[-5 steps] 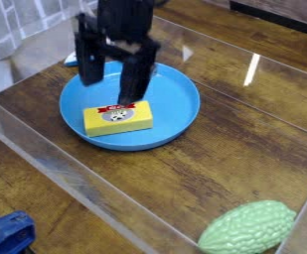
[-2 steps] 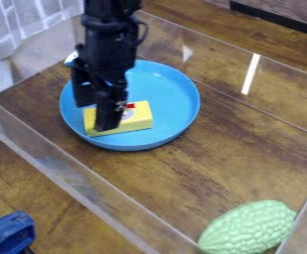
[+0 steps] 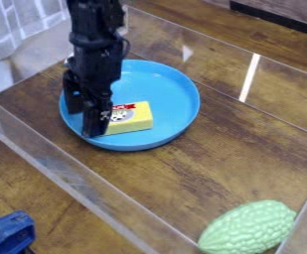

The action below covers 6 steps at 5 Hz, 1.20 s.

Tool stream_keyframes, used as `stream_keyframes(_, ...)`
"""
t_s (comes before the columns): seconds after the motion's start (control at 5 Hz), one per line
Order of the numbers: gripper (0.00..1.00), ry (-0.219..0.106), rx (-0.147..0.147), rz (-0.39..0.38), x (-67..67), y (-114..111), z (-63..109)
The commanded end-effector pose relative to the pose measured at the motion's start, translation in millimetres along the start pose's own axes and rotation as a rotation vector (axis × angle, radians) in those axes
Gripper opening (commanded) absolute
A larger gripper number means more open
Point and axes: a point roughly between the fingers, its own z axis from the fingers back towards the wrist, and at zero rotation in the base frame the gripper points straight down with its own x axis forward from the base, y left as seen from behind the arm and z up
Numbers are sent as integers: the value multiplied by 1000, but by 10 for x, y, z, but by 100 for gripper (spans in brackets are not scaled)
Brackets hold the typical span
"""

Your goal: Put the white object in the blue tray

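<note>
The blue tray (image 3: 180, 91) is a round shallow dish on the wooden table, left of centre. My gripper (image 3: 86, 117) points straight down over the tray's left part. Its dark fingers (image 3: 100, 119) stand open, low over the tray floor, right beside the left end of a yellow box (image 3: 133, 117). Nothing shows held between them. The white object is hidden; the arm and gripper cover the tray's left edge and the table just behind it.
The yellow box with a red and white label lies inside the tray. A green bumpy object (image 3: 248, 230) sits at the front right. Clear plastic walls (image 3: 63, 184) ring the work area. A blue plastic thing (image 3: 7, 234) lies outside at the bottom left.
The gripper has dropped lower and shifted left, from above the tray's middle to its left part, and has rolled about its axis. It stayed open. The yellow box has not moved.
</note>
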Motion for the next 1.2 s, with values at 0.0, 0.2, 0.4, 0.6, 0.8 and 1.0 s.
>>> stream_keyframes(0.0,0,-47,39,-9,15,161,131)
stream_keyframes(0.2,0,-51,35,-15,-24,240,139)
stream_keyframes(0.4,0,-57,31,-20,-71,310,151)
stream_keyframes(0.6,0,-61,31,-46,-121,390,231)
stream_keyframes(0.8,100,-68,38,-90,-160,480,276)
stream_keyframes(1.0,100,-77,46,-147,-170,521,256)
